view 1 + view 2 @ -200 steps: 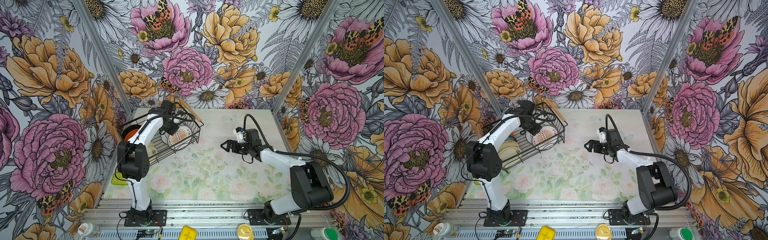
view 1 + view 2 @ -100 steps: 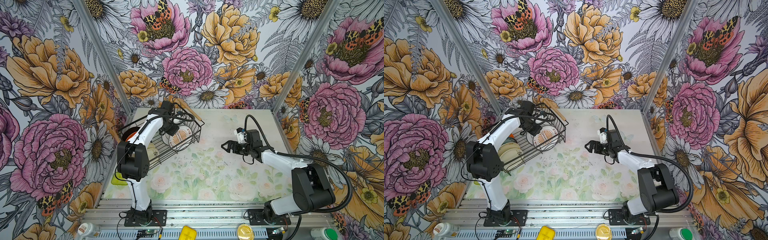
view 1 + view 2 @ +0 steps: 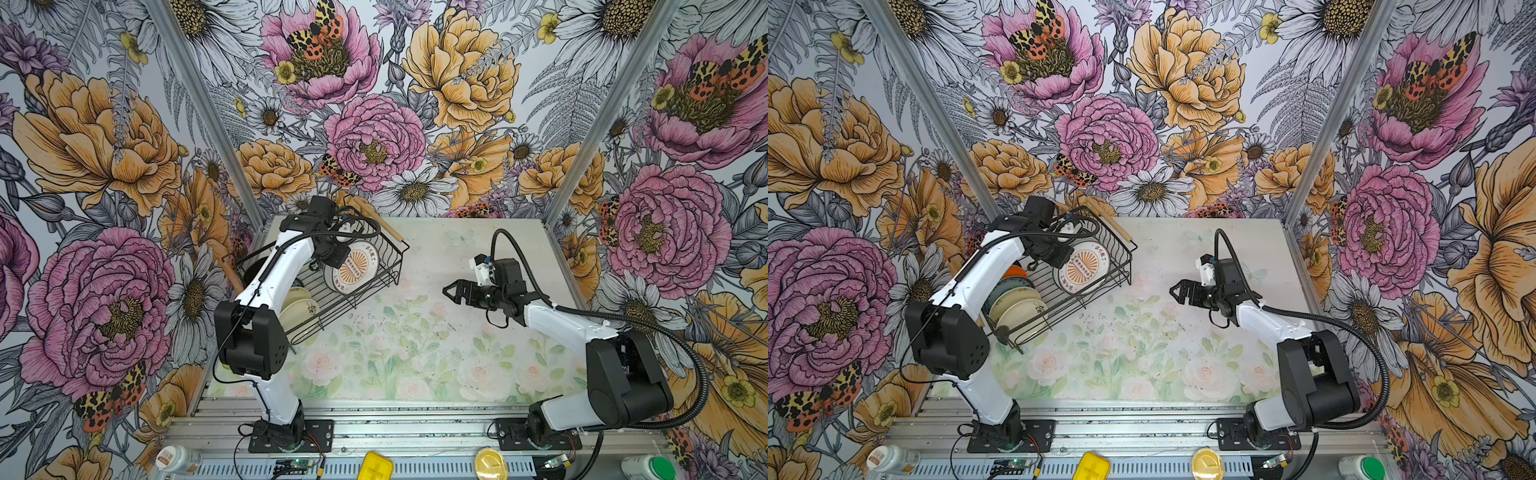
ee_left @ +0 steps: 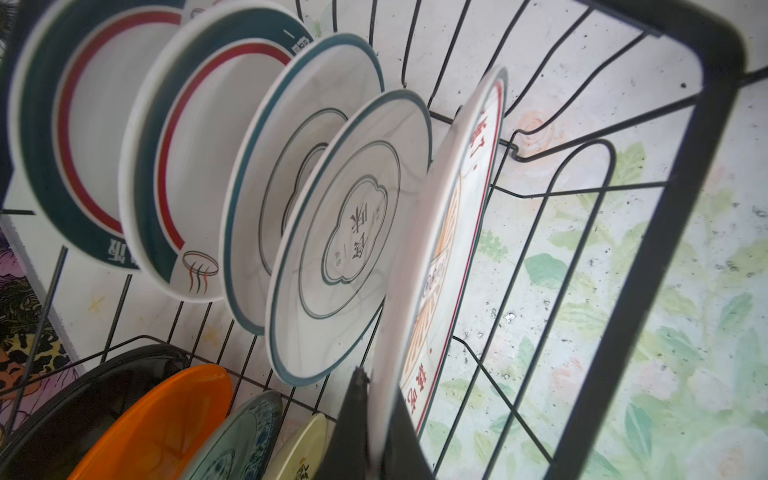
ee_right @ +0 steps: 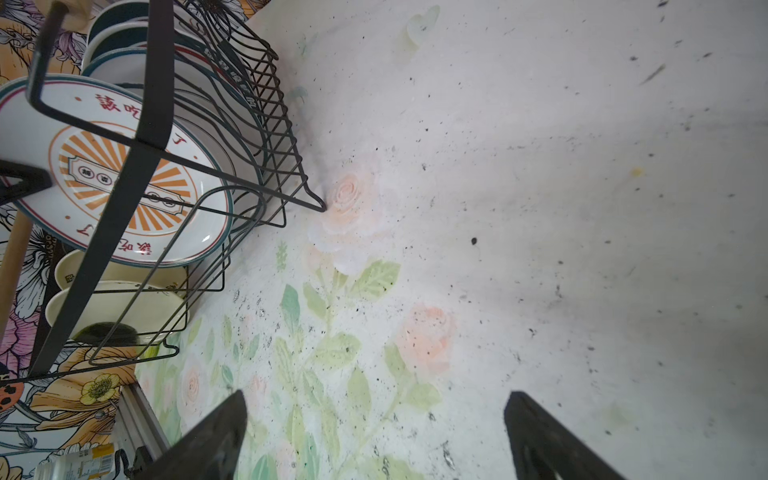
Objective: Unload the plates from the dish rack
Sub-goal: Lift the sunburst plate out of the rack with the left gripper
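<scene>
The black wire dish rack (image 3: 400,252) (image 3: 1128,253) stands at the table's back left, with wooden rod handles. My left gripper (image 4: 376,432) reaches into it and is shut on the rim of a white plate with an orange sunburst (image 4: 457,199) (image 3: 355,268) (image 3: 1081,268) (image 5: 83,166), the rack's end plate. Behind it stand white plates with teal rims (image 4: 349,232). An orange plate (image 4: 166,415), a black plate (image 4: 83,395), a blue patterned plate (image 4: 241,436) and a cream plate (image 4: 299,449) fill the other row. My right gripper (image 3: 451,291) (image 3: 1177,293) (image 5: 376,399) hovers open over the table, right of the rack.
The floral table mat (image 3: 415,332) stretches between the rack and the right arm. Floral walls close in the back and both sides. On the front rail sit a white bottle (image 3: 178,459), a yellow block (image 3: 376,467), a yellow lid (image 3: 491,463) and a green-capped bottle (image 3: 648,467).
The sunburst plate has shifted slightly upward in the rack with the left gripper on its rim. The right arm has barely moved and stays open.
</scene>
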You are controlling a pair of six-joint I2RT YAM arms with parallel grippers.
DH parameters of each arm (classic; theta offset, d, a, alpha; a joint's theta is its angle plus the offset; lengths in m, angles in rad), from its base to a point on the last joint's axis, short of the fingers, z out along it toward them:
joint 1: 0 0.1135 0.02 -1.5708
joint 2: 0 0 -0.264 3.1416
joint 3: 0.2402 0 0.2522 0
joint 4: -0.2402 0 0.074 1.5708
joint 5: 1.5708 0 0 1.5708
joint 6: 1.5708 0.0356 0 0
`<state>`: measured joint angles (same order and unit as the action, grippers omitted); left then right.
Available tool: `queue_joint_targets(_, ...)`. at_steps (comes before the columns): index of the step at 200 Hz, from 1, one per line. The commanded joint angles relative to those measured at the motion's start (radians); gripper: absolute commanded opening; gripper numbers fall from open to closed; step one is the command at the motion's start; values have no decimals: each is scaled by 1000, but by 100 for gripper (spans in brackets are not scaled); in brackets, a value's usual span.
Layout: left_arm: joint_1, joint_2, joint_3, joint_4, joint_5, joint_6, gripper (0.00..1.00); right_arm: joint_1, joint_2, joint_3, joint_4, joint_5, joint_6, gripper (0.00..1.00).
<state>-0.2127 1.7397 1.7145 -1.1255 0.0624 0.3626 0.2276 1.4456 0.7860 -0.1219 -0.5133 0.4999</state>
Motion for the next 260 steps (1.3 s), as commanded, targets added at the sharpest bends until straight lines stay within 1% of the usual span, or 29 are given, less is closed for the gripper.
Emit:
queue_joint_targets(1, 0, -46, 22, -10, 36, -39, 0, -8, -11, 19, 13, 3, 6, 98)
queue_joint_targets(33, -1, -98, 26, -1, 54, -71, 0, -9, -4, 37, 13, 8, 8, 99)
queue_joint_targets(48, -1, -128, 38, 7, 38, -106, 0, -10, 0, 48, 12, 12, 9, 99)
queue_joint_targets(54, 0, -142, 45, 10, 14, -126, 0, -11, -1, 54, 12, 14, 9, 99)
queue_joint_targets(77, 5, -188, 81, 8, -58, -243, 0, -12, -8, 73, 11, 17, 15, 100)
queue_joint_targets(92, -4, -229, 84, 7, -38, -308, 0, -13, -18, 84, 11, 15, 22, 99)
queue_joint_targets(114, -23, -294, 60, 11, -54, -414, 0, -11, -36, 99, 14, -4, 45, 99)
queue_joint_targets(125, -22, -324, 50, 11, -62, -515, 0, -10, -43, 105, 18, -22, 64, 100)
queue_joint_targets(131, -25, -342, 41, 12, -45, -570, 0, -10, -49, 106, 25, -32, 77, 100)
queue_joint_targets(143, -50, -385, 3, 37, 6, -647, 0, -8, -67, 107, 43, -57, 113, 99)
queue_joint_targets(160, -126, -446, -55, 73, -38, -724, 0, 3, -110, 91, 108, -108, 174, 100)
queue_joint_targets(174, -154, -503, -131, 139, -21, -800, 0, 30, -160, 68, 171, -124, 217, 100)
queue_joint_targets(187, -163, -563, -226, 240, 34, -878, 0, 70, -205, 55, 193, -94, 232, 99)
queue_joint_targets(208, -205, -648, -396, 432, 54, -1000, 0, 155, -261, 8, 288, -23, 273, 96)
queue_joint_targets(237, -249, -681, -517, 565, 100, -1101, 0, 250, -274, -50, 408, 79, 348, 90)
queue_joint_targets(248, -269, -703, -581, 661, 126, -1158, 0, 280, -268, -65, 439, 105, 358, 89)
queue_joint_targets(260, -283, -722, -640, 737, 144, -1209, 0, 309, -264, -76, 465, 125, 369, 86)
